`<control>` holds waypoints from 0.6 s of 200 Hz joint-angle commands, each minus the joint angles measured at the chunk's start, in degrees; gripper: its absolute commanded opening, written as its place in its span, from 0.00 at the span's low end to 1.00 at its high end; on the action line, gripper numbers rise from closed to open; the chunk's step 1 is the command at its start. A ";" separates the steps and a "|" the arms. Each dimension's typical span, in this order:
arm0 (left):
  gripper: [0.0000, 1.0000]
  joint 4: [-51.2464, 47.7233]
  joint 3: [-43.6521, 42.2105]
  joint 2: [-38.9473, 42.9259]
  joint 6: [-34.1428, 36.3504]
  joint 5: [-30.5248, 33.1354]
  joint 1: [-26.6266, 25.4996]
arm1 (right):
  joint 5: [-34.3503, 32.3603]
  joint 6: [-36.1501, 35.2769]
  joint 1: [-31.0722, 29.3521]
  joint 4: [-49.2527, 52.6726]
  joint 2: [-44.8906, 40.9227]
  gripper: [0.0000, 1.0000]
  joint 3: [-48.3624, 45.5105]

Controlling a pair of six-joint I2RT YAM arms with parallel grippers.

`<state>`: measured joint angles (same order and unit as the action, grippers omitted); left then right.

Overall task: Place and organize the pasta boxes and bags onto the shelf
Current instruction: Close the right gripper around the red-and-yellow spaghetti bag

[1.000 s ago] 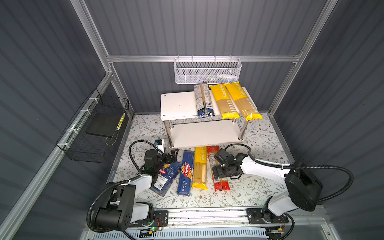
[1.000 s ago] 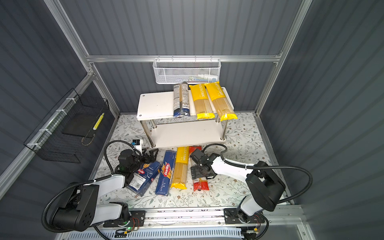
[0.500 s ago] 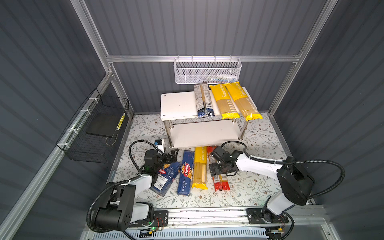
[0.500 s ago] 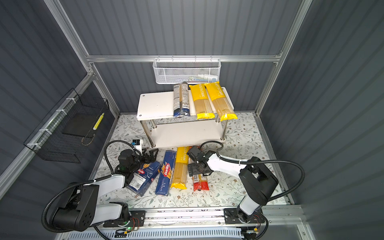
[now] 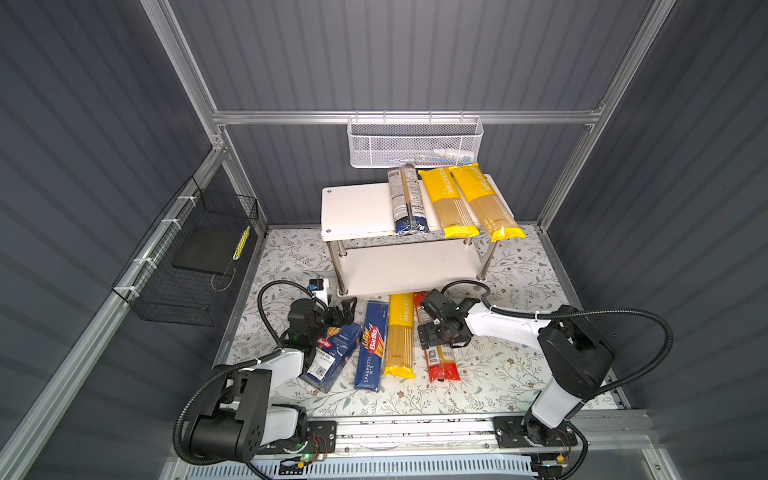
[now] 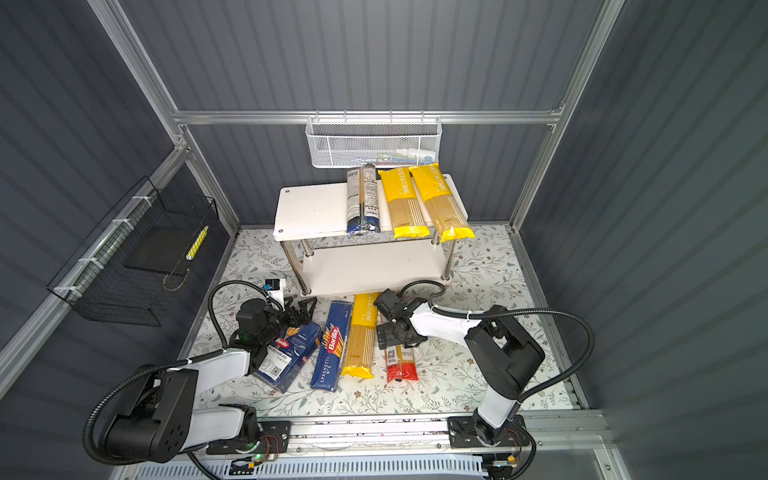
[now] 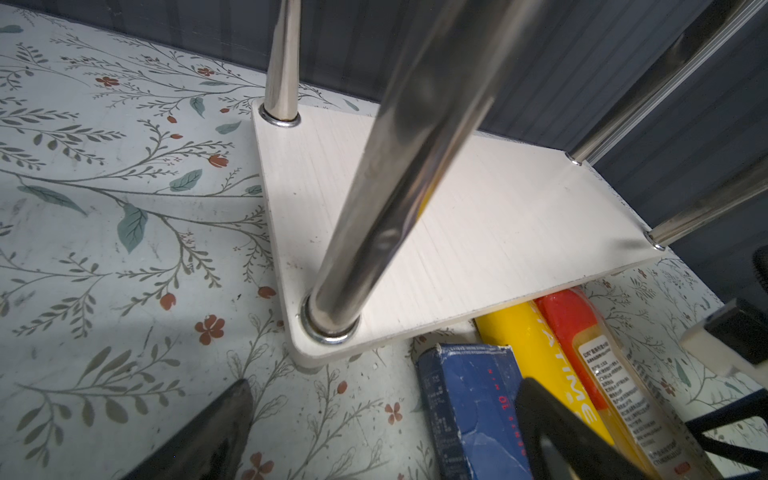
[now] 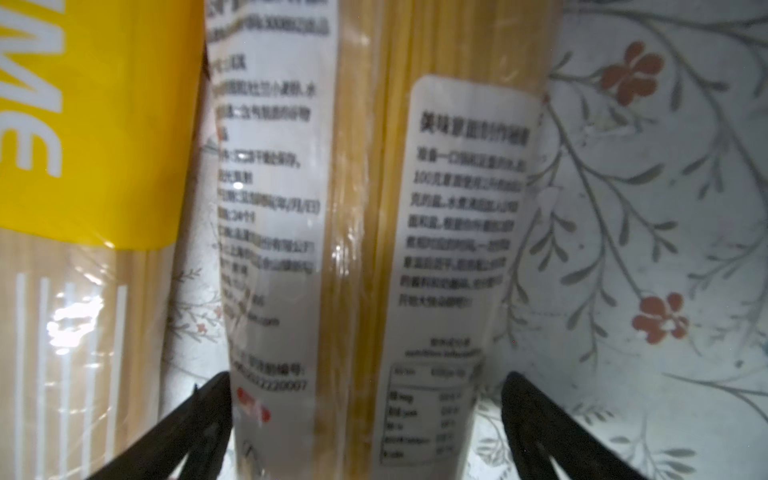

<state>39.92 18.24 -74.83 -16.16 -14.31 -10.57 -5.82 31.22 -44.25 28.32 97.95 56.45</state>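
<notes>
Right hand (image 5: 440, 338) sits low over the red-ended bag (image 5: 441, 365) in a top view, fingers spread to either side of the bag's middle. To that hand's left on the floral bench (image 5: 519, 374) lie a yellow bag (image 5: 400, 332), then the narrow box (image 5: 371, 353), then the wide box (image 5: 332, 355). The far end of the wide box is beside my left hand (image 5: 347, 309), which is spread and empty.

Beyond both hands stands the shelf (image 5: 357, 208). Its lower board is bare; its top board carries the blue-ended bag (image 5: 409, 199) and two yellow bags (image 5: 446, 203) side by side. Dark ribbed walls (image 5: 374, 62) and an aluminium frame (image 5: 395, 117) close the cell in. I see a white mesh basket (image 5: 415, 145) on the back rail and a black wire basket (image 5: 191, 266) on the wall to my left.

From the left wrist, the black fingers (image 7: 208, 436) stand wide apart over the bench, with a chrome post (image 7: 374, 208) straight ahead. The yellow and red bag ends tuck under the lower board.

From the right wrist, the fingers (image 8: 195, 428) flank the red-ended bag's white labels. I cannot tell whether they touch it.
</notes>
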 commanded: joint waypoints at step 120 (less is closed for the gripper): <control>0.99 -4.31 -1.83 0.12 -1.70 -0.45 -0.48 | 0.06 1.03 0.22 0.49 4.29 0.99 1.96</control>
<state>39.92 18.24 -74.83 -16.16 -14.31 -10.57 -6.83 31.09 -44.18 28.32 100.79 58.63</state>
